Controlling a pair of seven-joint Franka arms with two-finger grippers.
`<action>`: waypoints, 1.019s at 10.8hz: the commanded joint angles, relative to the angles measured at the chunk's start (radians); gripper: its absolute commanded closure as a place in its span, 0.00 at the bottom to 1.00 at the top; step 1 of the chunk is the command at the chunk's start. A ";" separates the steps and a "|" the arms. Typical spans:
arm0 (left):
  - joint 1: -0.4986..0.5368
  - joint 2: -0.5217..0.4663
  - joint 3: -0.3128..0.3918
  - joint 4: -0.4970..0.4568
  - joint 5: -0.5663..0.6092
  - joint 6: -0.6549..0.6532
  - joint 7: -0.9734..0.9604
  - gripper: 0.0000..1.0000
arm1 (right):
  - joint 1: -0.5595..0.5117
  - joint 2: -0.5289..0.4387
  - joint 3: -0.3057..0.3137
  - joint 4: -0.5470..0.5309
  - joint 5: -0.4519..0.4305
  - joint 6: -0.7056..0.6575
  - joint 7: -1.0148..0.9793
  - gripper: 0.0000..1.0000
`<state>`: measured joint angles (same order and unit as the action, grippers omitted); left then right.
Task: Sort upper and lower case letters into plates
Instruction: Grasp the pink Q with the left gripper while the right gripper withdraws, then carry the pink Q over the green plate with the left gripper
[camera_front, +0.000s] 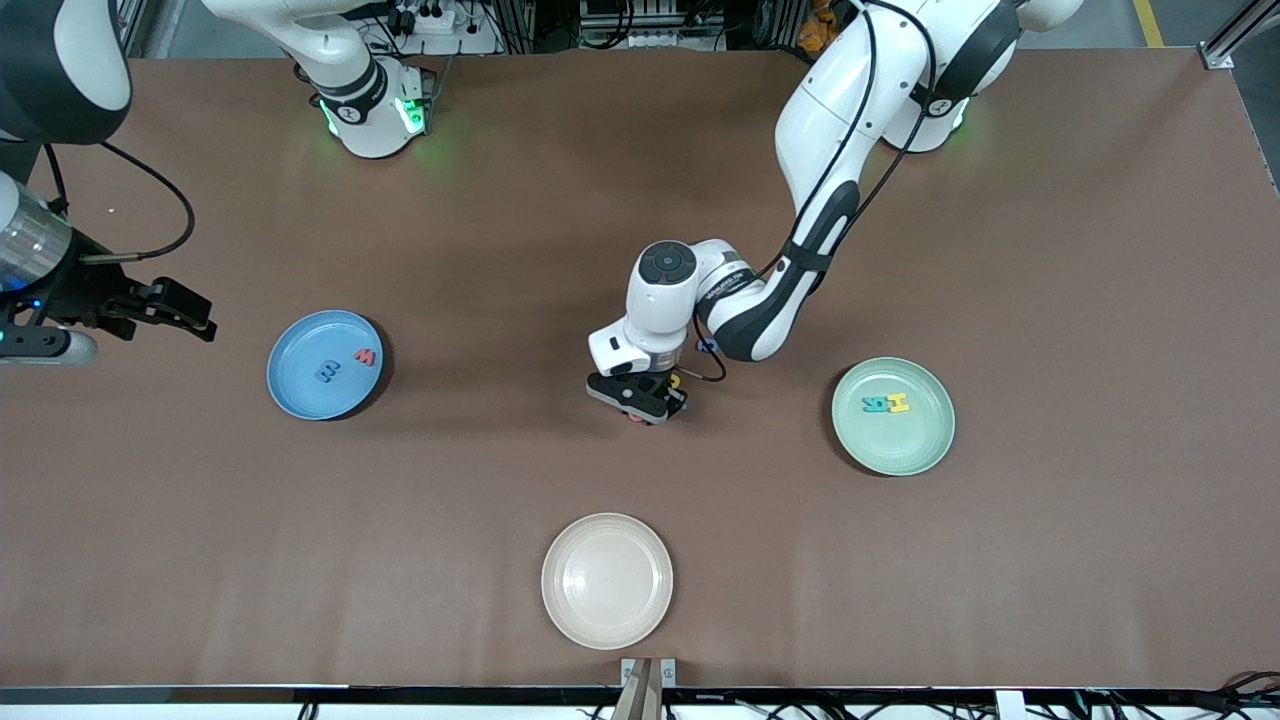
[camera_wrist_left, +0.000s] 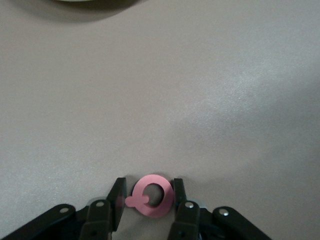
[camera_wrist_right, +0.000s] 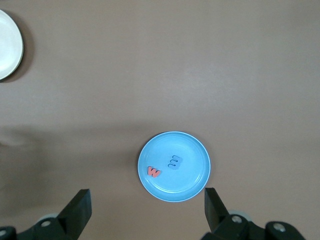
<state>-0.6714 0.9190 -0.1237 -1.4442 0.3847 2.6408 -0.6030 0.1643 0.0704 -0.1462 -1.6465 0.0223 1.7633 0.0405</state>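
Jaws of the left gripper (camera_wrist_left: 148, 197) are closing around a pink ring-shaped letter (camera_wrist_left: 151, 195) lying flat on the table (camera_wrist_left: 165, 95), one finger at each edge, ready for lifting. Right gripper (camera_wrist_right: 147, 212) is waiting, jaws spread, above the blue plate (camera_wrist_right: 192, 182).

The left arm bends down to the middle of the front view, its left gripper (camera_front: 640, 402) low, fingers (camera_wrist_left: 117, 197) pinched in close. The right arm waits at the left edge, right gripper (camera_front: 170, 305) up, fingers (camera_wrist_right: 79, 206) wide apart.
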 joint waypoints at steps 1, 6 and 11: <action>-0.008 -0.002 0.007 -0.013 -0.023 -0.027 -0.011 0.72 | -0.040 0.017 0.036 0.031 -0.018 -0.016 -0.011 0.00; 0.009 -0.037 0.000 -0.004 -0.023 -0.120 0.005 0.76 | -0.043 0.017 0.039 0.031 -0.018 -0.016 -0.016 0.00; 0.059 -0.110 -0.017 0.005 -0.142 -0.257 0.151 0.77 | -0.048 0.017 0.040 0.031 -0.013 -0.016 -0.016 0.00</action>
<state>-0.6427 0.8600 -0.1266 -1.4250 0.2975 2.4310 -0.5344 0.1424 0.0742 -0.1283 -1.6430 0.0169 1.7632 0.0335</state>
